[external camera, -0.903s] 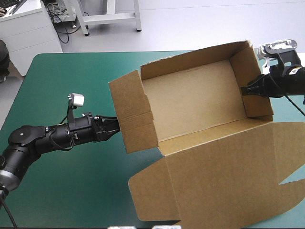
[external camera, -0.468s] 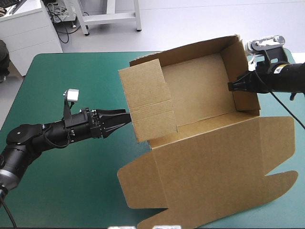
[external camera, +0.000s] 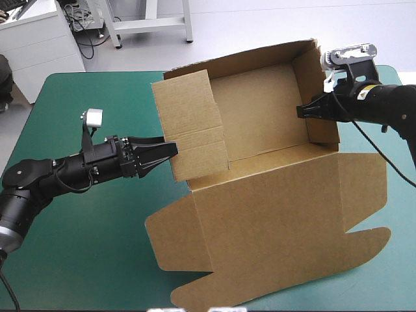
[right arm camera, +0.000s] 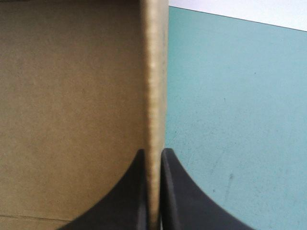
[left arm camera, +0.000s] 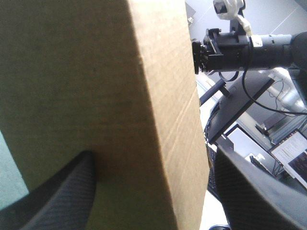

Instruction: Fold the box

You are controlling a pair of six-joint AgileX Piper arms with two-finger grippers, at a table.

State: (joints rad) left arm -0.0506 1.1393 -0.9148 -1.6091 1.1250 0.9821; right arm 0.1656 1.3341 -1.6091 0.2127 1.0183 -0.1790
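**Box moves left as tray takes shape**

Shifted leftward and toward the far edge since the earlier frames, the brown box (external camera: 260, 123) is held above the teal-green bench (external camera: 84, 260) as an open tray with its walls raised. The right gripper (external camera: 302, 112) has its black fingers pinched on the right end wall (external camera: 318, 97). The left gripper (external camera: 170, 151) has its fingers wide astride the left end wall (external camera: 188, 136), not clamping it. The lid (external camera: 279, 221) lies flat on the box's near side. Raising looks done; tucking the end walls firmly seems left.

Robotics lab, white cabinet (external camera: 39, 49), loose cables (external camera: 81, 26), metal stand legs (external camera: 153, 25), teal-green table (external camera: 97, 227)
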